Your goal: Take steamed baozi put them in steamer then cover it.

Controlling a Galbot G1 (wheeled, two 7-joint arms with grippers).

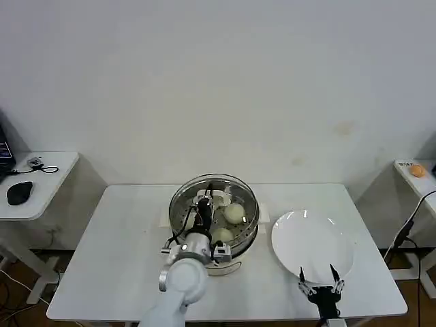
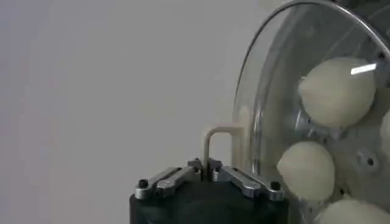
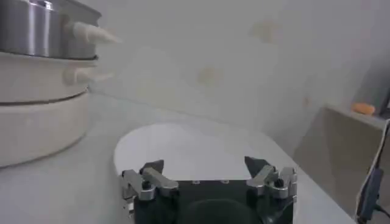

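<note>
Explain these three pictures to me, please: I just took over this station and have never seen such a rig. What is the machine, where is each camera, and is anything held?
It is a two-armed robot at a white table. The wide picture comes from its head, looking down; the other two come from cameras on its wrists. Mid-table stands the steamer with the steamed baozi inside under the cover, a clear glass lid. The left gripper is shut on that lid's cream handle; its wrist picture shows buns through the glass. The right gripper waits open at the table's near edge by the white plate, holding nothing.
</note>
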